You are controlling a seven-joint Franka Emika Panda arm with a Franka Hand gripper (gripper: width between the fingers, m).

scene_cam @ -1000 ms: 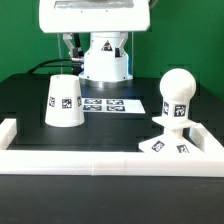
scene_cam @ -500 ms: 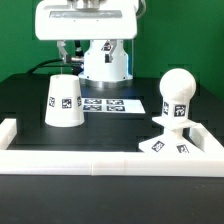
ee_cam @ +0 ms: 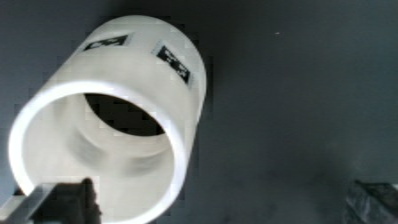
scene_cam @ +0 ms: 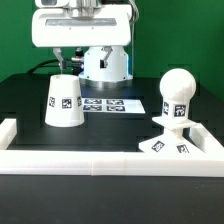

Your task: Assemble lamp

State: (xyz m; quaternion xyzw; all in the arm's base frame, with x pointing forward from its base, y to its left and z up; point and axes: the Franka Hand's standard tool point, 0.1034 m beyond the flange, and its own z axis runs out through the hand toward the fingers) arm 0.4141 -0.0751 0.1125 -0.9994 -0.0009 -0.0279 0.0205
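The white cone shade (scene_cam: 63, 102) stands on the black table at the exterior view's left, wide end down. The wrist view looks down into its open top (ee_cam: 111, 140). The round bulb (scene_cam: 178, 92) stands upright on the flat angular base (scene_cam: 165, 145) at the exterior view's right, against the white wall. My gripper (scene_cam: 68, 50) hangs above and behind the shade, its white hand at the top of the view. In the wrist view the gripper (ee_cam: 214, 215) is open and empty. One dark fingertip (ee_cam: 63, 205) shows over the shade's rim.
The marker board (scene_cam: 105, 104) lies flat between the shade and the bulb. A white wall (scene_cam: 100, 160) runs along the near edge of the table, with short side walls at both ends. The white robot pedestal (scene_cam: 105, 65) stands at the back.
My gripper's hand has moved toward the exterior view's left and slightly lower, now over the shade. The shade, bulb and base have not moved.
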